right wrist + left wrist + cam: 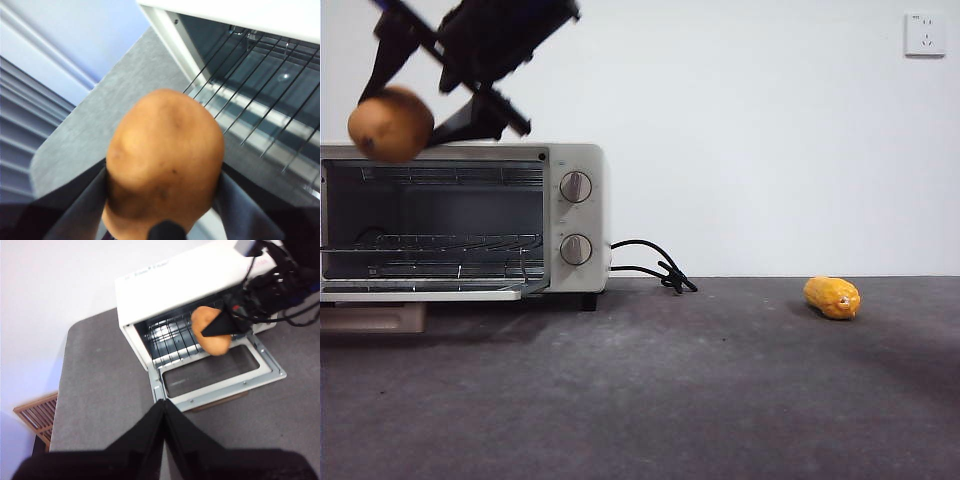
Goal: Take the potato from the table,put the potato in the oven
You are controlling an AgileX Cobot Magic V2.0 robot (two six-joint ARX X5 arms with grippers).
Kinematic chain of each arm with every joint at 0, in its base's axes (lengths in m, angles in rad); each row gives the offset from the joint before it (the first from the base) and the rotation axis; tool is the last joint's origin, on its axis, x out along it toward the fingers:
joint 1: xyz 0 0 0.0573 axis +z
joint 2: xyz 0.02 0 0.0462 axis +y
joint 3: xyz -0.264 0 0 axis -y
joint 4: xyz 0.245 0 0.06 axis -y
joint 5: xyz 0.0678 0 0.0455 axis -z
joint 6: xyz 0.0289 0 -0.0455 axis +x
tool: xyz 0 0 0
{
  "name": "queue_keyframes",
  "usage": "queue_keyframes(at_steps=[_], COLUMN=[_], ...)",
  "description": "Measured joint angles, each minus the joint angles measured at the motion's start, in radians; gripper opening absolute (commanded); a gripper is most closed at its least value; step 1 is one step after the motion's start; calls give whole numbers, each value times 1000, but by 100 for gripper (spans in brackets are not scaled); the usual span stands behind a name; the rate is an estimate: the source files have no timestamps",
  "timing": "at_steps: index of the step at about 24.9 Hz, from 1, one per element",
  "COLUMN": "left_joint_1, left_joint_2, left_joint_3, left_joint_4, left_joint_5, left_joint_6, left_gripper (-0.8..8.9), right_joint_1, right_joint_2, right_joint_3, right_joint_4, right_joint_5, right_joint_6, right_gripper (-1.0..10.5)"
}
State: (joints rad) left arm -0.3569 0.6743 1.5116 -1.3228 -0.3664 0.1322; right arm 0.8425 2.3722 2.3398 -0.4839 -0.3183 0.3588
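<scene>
The orange-brown potato (390,124) (165,155) hangs in the air, level with the oven's top edge and in front of its open mouth. My right gripper (405,110) (165,200) is shut on it, a jaw on each side. The cream-white oven (575,215) (170,275) stands at the left of the table (670,400), with its door (420,293) (220,375) folded down flat and the wire rack (260,100) showing inside. In the left wrist view the potato (207,332) sits over the door hinge. My left gripper (164,412) is shut and holds nothing, well back from the oven's front.
A yellow corn cob piece (832,297) lies on the table at the right. The oven's black cord (655,265) trails to its right. The brownish door handle sits under the open door. A slatted wooden rack (37,415) lies beyond the table's edge.
</scene>
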Motion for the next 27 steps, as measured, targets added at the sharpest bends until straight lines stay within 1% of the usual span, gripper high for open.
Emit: queue_keyframes(at_steps=[5,7,12,15,18,27], left_joint_1=[0,0,0,0,-1,-3], left_joint_2=[0,0,0,0,0,0], left_joint_3=[-42,-62,-108,-113,-113,-113], left_joint_4=[0,0,0,0,0,0], left_joint_5=[-49,-67,-69,-69,-69,-69], left_joint_6=[8,8,10,10,10,10], left_gripper=[-5,-5,-5,-5,-5,-5], right_joint_1=[-5,-8,-22,-39,-56,-66], right_joint_2=[108,132,153,153,156,158], right_joint_3=[87,95,100,108,108,108], right_joint_4=[2,-1,19,37,36,45], right_joint_5=[43,85,175,202,273,298], right_joint_6=[0,-1,-16,-39,-61,-106], right_gripper=[28,28,28,28,28,28])
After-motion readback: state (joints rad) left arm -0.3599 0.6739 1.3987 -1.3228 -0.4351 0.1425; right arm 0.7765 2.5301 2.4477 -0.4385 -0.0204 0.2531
